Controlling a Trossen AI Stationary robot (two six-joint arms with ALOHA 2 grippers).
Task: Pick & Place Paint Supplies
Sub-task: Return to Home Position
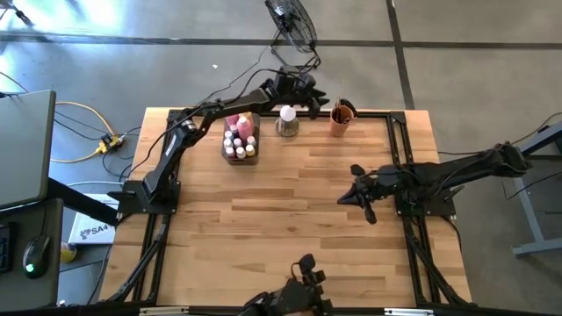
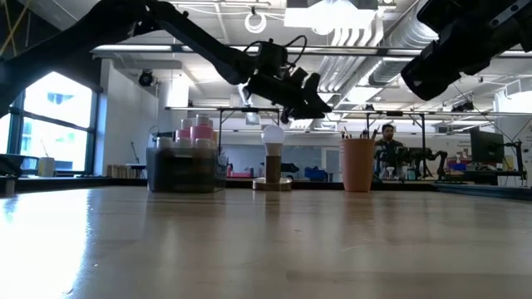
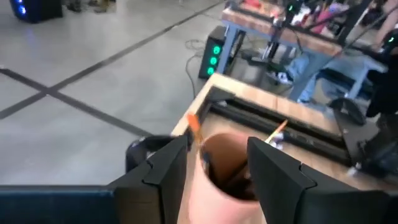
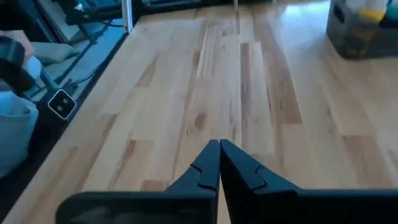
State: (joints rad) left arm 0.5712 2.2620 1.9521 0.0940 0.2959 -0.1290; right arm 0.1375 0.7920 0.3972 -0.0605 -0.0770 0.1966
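Left gripper (image 1: 313, 98): up at the far edge of the table (image 1: 290, 230), high above the wood, between the white ball on its metal base (image 1: 287, 121) and the orange cup (image 1: 341, 119), closer to the cup. Fingers (image 3: 163, 167) part open; grips nothing. In the left wrist view, the cup's mouth sits framed in the gap, touched by neither finger.

Paintbrushes (image 3: 194, 124): stand in the orange cup, ends poking above the rim and leaning outward. Count hard to settle through the blur, perhaps three.

Paint bottles (image 1: 240, 139): packed upright in the grey tray (image 2: 179, 176), near the ball on the side away from the cup. Pink bottles (image 2: 196, 129) the tallest, at the tray's far end. Small white-capped ones (image 1: 239, 151) at the end nearer the table's middle. Yellow bottle (image 4: 372, 9) at one corner, seen from the right wrist.

Right gripper (image 1: 356, 195): over bare wood in the table's right half, well apart from tray, ball and cup. Its fingers pressed together tip to tip, nothing between them.

Beyond the table, a person (image 2: 386, 139) at a bench in the room behind.
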